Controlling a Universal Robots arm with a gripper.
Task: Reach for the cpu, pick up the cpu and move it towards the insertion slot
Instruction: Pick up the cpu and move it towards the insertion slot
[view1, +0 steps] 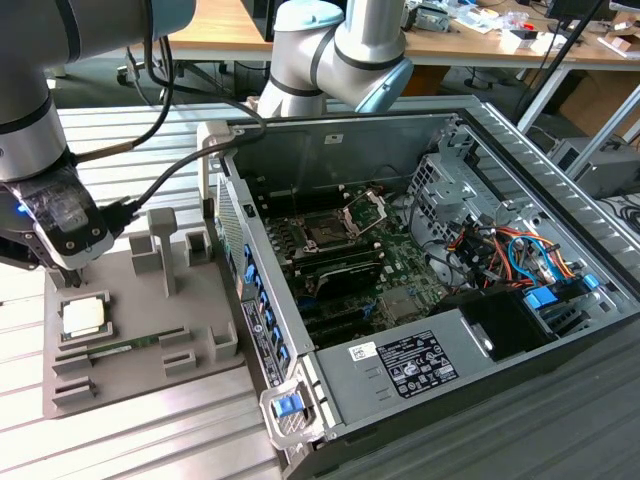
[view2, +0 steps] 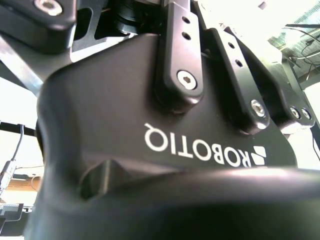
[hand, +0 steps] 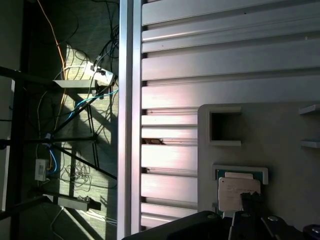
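Note:
The cpu (view1: 83, 317) is a small pale square chip lying in a recess of the grey tray (view1: 150, 310) at the exterior view's left. My gripper (view1: 68, 278) hangs just above the chip's far edge, not visibly touching it. In the first wrist view the cpu (hand: 237, 192) lies in its green-edged pocket of the tray (hand: 280, 125), with the gripper's dark tip overlapping its near corner. The insertion slot (view1: 325, 232) is a dark square socket with a raised metal bracket (view1: 366, 209), on the motherboard inside the open computer case. The gripper's black housing (view2: 150, 125) is close up in the second wrist view.
A long green memory stick (view1: 120, 348) lies in the tray beside the cpu. Grey posts (view1: 162, 245) stand on the tray between gripper and case. The case wall (view1: 255, 290) rises at the tray's right. Cables (view1: 510, 250) and a drive cage crowd the case's right side.

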